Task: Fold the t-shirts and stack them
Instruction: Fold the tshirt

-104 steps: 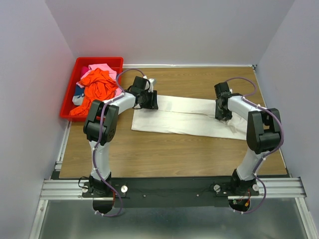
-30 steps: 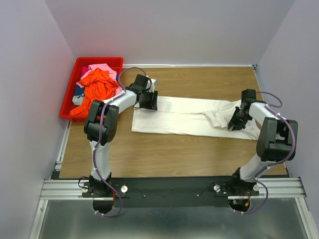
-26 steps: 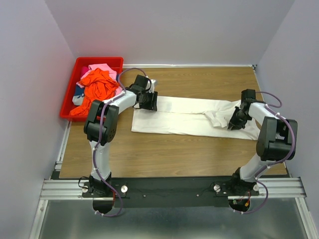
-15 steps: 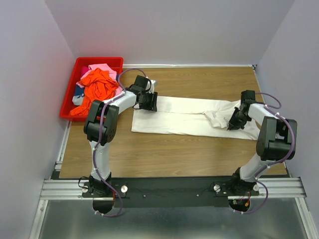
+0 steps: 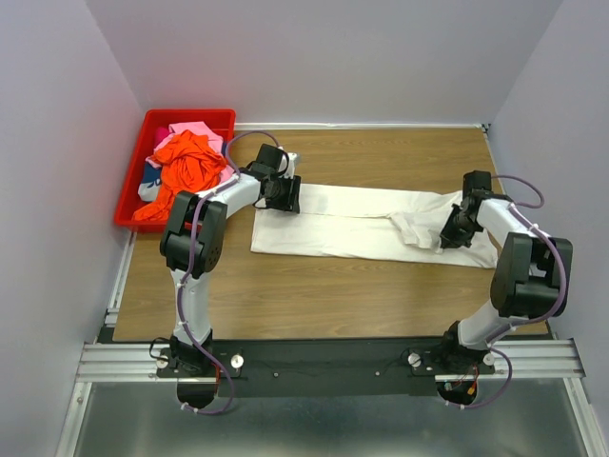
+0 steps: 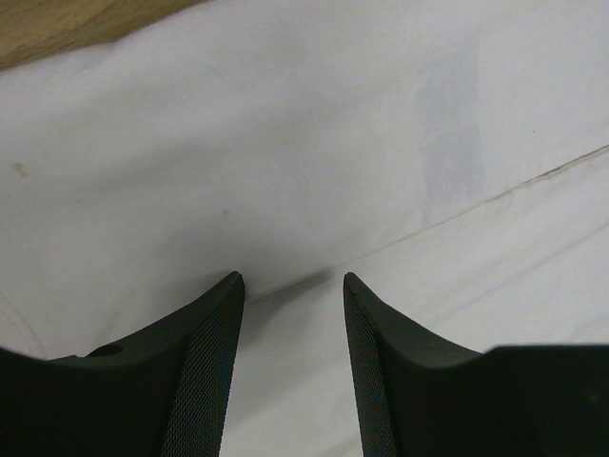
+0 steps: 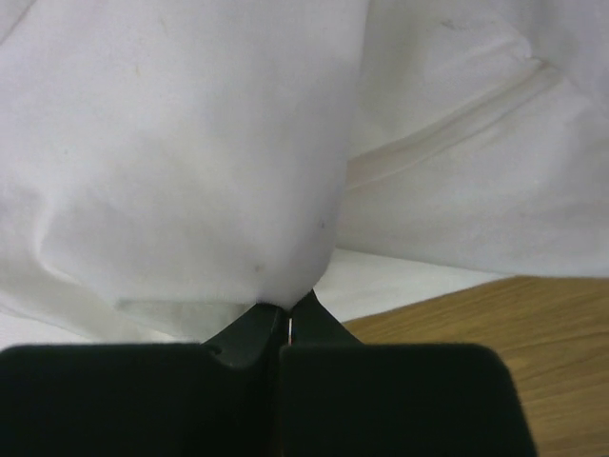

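Observation:
A large white t-shirt (image 5: 352, 224) lies folded into a long strip across the wooden table. My left gripper (image 5: 288, 195) rests on its left end, open, with flat white cloth (image 6: 285, 143) showing between the fingers (image 6: 214, 352). My right gripper (image 5: 447, 238) is at the bunched right end, shut on a pinch of the white cloth (image 7: 190, 143), which rises from between its fingertips (image 7: 290, 309). The orange-red (image 5: 186, 162), pink (image 5: 195, 129) and dark blue-patterned (image 5: 150, 178) t-shirts lie piled in the bin.
The red plastic bin (image 5: 190, 114) stands at the table's back left corner. Bare wood (image 5: 324, 295) lies in front of the white shirt and behind it (image 5: 381, 157). Grey walls close in the left, right and back sides.
My right gripper has closed onto the white cloth at the shirt's right end and shifted slightly right. The left arm has stayed in place, open on the left end.

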`<action>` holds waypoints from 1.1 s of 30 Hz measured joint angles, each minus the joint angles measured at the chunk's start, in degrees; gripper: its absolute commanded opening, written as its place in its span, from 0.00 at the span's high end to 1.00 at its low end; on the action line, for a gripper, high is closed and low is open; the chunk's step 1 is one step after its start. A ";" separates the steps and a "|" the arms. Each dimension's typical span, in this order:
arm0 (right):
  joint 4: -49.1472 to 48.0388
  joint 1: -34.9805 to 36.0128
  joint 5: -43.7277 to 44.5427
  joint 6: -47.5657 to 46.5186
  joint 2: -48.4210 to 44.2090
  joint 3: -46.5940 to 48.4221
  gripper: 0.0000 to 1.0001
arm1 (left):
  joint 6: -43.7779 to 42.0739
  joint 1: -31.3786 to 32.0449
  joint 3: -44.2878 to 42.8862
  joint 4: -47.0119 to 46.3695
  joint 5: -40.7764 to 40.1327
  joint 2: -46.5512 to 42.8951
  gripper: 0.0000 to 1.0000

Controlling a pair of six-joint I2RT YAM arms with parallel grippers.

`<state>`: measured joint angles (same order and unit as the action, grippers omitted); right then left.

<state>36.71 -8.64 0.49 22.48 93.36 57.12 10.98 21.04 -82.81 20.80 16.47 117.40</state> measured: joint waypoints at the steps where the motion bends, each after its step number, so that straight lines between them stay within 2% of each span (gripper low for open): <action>1: 0.96 0.00 0.70 -0.02 -1.01 0.09 0.98 | 0.00 -0.02 0.00 0.02 0.00 0.02 0.46; 13: 6.95 -1.03 8.79 -0.17 -5.55 1.64 0.99 | -0.76 -0.02 -0.39 0.37 0.00 0.02 0.46; 18: 8.07 -1.57 10.29 -0.26 -4.74 2.47 0.88 | -1.33 -0.02 -0.74 0.44 0.04 0.04 0.46; 21: 8.13 -1.60 10.45 -0.52 -3.06 3.63 0.78 | -1.40 -0.02 -1.44 0.37 0.04 0.39 0.46; 22: 8.11 -1.60 10.49 -0.52 -2.73 3.74 0.65 | -1.40 -0.02 -1.88 0.37 0.04 0.72 0.46; 26: 8.57 -1.60 10.75 -0.63 -2.45 3.74 0.52 | -1.38 -0.02 -3.13 0.28 0.04 1.57 0.46; 33: 9.55 -0.96 6.88 -2.21 -5.11 5.29 0.52 | -1.40 -0.02 -3.98 0.46 0.04 1.73 0.46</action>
<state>46.26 -9.61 7.38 20.27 88.25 62.41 9.58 21.02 -86.78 21.26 16.51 119.13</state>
